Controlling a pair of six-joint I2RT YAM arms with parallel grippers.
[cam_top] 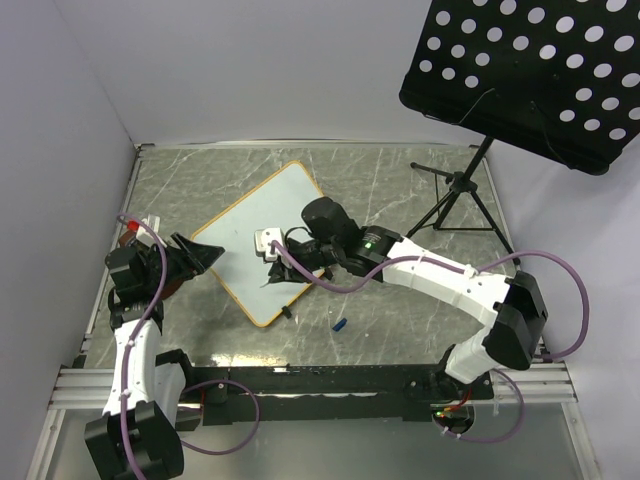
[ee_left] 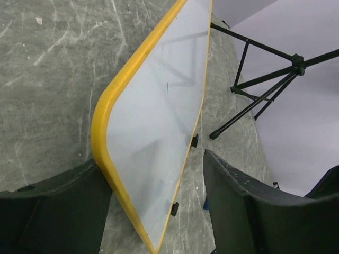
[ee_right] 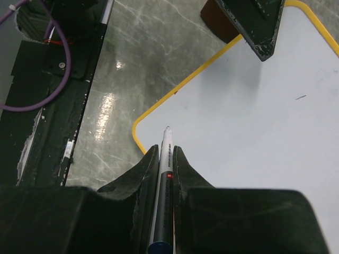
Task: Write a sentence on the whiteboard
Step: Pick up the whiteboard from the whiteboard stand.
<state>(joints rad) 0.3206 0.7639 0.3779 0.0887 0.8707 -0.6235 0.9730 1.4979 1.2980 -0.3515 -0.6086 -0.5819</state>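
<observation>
Closest to us, in the left wrist view, the left gripper [ee_left: 149,161] stands wide, one dark finger on each side of the near-left corner of the whiteboard [cam_top: 255,215]. In the picture the yellow frame meets the outline of one finger, but we cannot tell whether the gripper presses on the frame, only brackets it or stays clear of it.

The whiteboard lies flat on the grey marbled table [cam_top: 400,190], turned so that its corners point like a diamond.

Over the whiteboard's near half hangs the right gripper [ee_right: 166,150], closed narrow on a marker [ee_right: 167,138]. The marker's pale tip points at the white surface just inside a rounded corner; whether the tip touches it, we cannot tell.

On the table just off the whiteboard's near-right edge lies a small blue cap [cam_top: 340,324], probably the marker's. Well beyond the whiteboard's right side stands a black perforated music stand [cam_top: 530,70] on a tripod.

We judge the task barely begun. The marker is uncapped and in the grip, yet the whiteboard shows only one small dark stroke [ee_right: 301,97]. We see no letters, so the whole of the writing remains to be done.

As for lettering, a line of fine print and a red band run along the marker barrel. The print is too small for us to read, and we find no brand or label anywhere else.
</observation>
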